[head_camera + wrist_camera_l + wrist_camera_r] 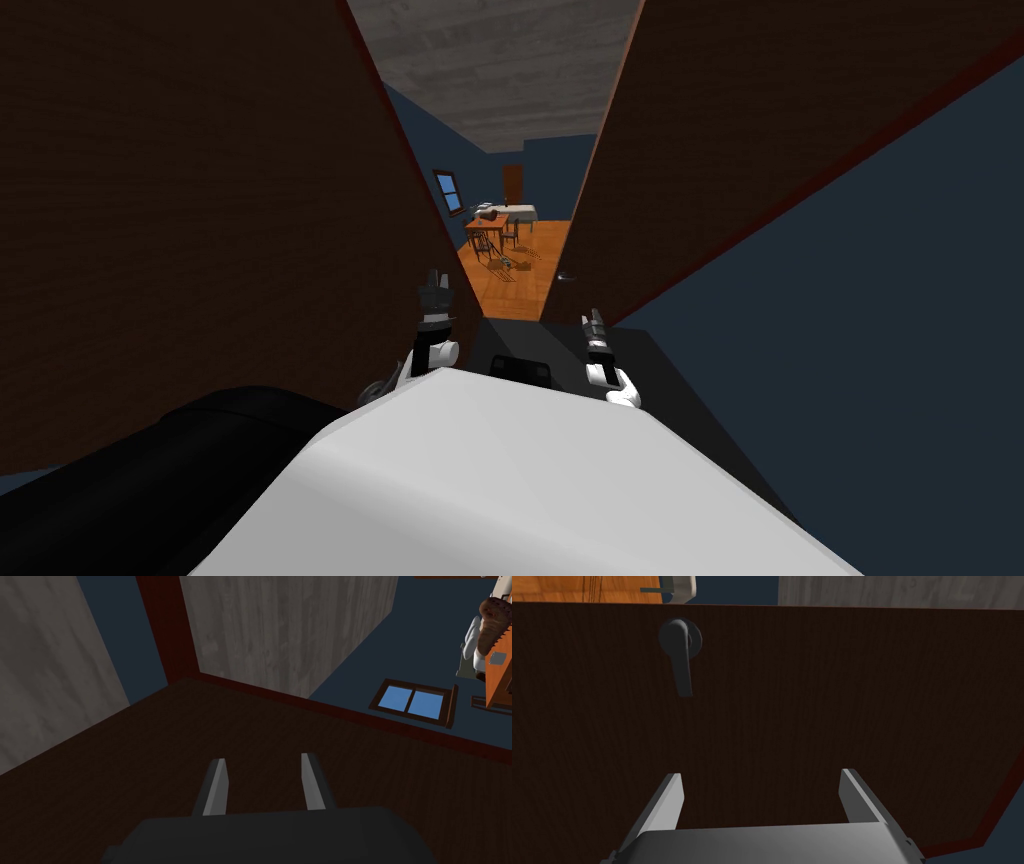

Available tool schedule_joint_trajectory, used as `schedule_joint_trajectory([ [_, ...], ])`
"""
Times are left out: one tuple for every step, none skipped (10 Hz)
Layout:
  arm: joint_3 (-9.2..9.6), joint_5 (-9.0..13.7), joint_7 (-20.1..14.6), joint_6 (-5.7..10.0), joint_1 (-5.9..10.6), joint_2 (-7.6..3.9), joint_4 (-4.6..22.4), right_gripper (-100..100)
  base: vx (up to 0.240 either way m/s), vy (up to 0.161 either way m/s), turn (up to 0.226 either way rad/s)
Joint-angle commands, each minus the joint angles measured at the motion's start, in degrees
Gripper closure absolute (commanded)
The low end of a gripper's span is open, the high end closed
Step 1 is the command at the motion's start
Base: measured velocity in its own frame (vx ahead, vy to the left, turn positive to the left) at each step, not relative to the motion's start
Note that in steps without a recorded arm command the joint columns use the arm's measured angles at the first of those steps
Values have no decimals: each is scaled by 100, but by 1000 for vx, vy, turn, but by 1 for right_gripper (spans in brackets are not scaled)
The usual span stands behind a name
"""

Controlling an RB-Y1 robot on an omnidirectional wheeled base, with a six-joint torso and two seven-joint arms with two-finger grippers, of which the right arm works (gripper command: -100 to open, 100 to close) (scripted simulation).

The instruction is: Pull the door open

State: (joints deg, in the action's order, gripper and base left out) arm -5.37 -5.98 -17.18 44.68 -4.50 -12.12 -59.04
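Orange flooring is seen through the gap between two dark brown panels. On the right one, the door, a dark lever handle is mounted near the edge by the gap. The right gripper is pointed at the door's face, apart from the handle, jaws released and empty. The left gripper is held facing the other panel, jaws likewise parted.

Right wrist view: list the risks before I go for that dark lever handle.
The dark grey lever handle on the dark brown wooden door sits off-centre from the open right jaws; a straight advance would likely miss it.
The left jaws face the other dark brown panel; pulling may scrape it.
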Motion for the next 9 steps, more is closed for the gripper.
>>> schedule_joint_trajectory([
  [-12,-31,-46,98,96,-46,272,-100,92,6,20],
  [-16,-50,-66,140,140,-65,402,-100,95,11,19],
  [-20,-69,-87,182,183,-84,531,-100,99,12,15],
  [-24,-88,-107,224,226,-103,661,-100,103,14,13],
  [-28,-107,-127,266,270,-122,791,-100,99,9,14],
  [-32,-126,-148,308,313,-140,920,-100,107,5,16],
  [-40,-159,-183,381,388,-172,1145,-100,141,11,27],
  [-43,-176,-201,418,425,-188,1257,-100,134,8,15],
  [-47,-192,-218,454,462,-204,1368,-100,115,16,14],
])
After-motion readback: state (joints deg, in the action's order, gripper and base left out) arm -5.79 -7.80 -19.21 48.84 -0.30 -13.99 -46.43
